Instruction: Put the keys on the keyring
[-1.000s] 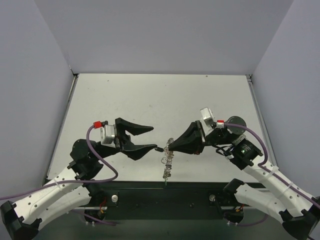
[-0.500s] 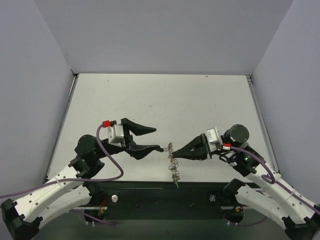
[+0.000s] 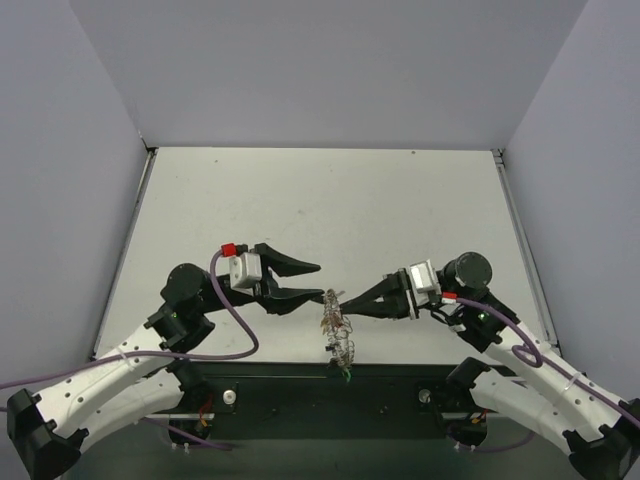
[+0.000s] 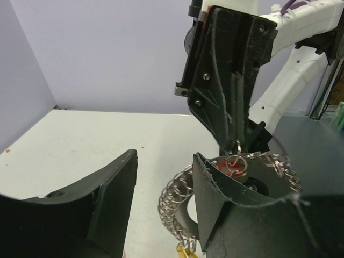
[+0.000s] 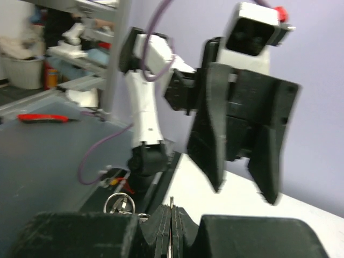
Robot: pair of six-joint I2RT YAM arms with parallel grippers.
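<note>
**Two grippers meeting over the near part of the table [image 3: 300, 200].** The right gripper [image 3: 347, 300] is closed tight on the thin wire of the keyring [image 3: 338, 338], pinching it at the top with the fingertips alone. The ring hangs below that pinch. Its fringe of small silver loops and coloured tags trails toward the table's near edge; whether the lowest tag touches the surface cannot be told. The left gripper [image 3: 319, 281] faces the right one almost tip to tip, jaws apart, with nothing visibly held. In the left wrist view part of the fringe lies behind one of its fingers [image 4: 226, 215]. None of the keys can be told apart from the fringe, and no loose one can be made out on the table.

Probable hazards from here:
- **Wrong catch.** If the left jaws close now, they may take a bunch of fringe instead of the bare wire, since the loops crowd the space around them.
- **Lost pinch.** A sideways tug on snagged loops could slide the wire out of the narrow fingertip hold. The ring would then fall close to the table's edge — possibly off it.
- **Finger contact.** The two sets of fingertips are very near, so a small misjudged advance would knock them together and set the hanging ring swinging.
</note>
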